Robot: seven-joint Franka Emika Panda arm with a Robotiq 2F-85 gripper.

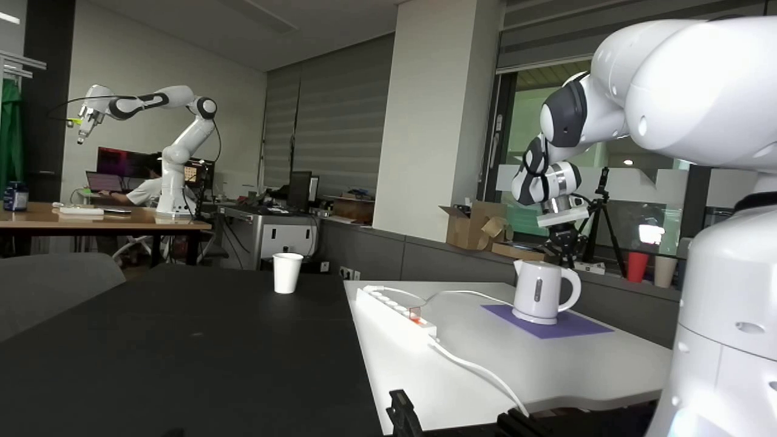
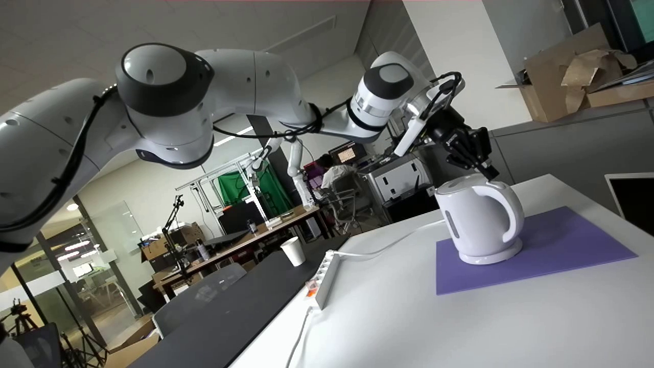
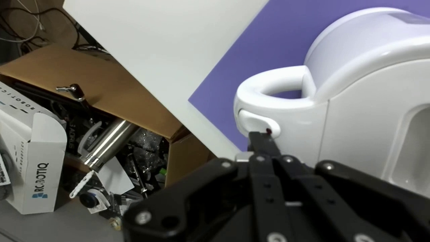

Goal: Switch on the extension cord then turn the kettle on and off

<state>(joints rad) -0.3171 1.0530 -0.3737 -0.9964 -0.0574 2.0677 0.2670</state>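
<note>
Tool at the handle of the kettle

In an exterior view, the extension cord, a red-orange switch near one end, lies on the white worktop beside a dark worktop bearing a white cup; a thin cable runs from the cord toward the kettle, upright on a purple mat. In an exterior view, the tool slants down to the kettle's top by the handle; contact cannot be told. In the wrist view, the tool's fingers are together, their tips in front of one end of the white handle switch, beside its small red mark; past the worktop's edge sits a cardboard box holding a metal cylinder.
</note>
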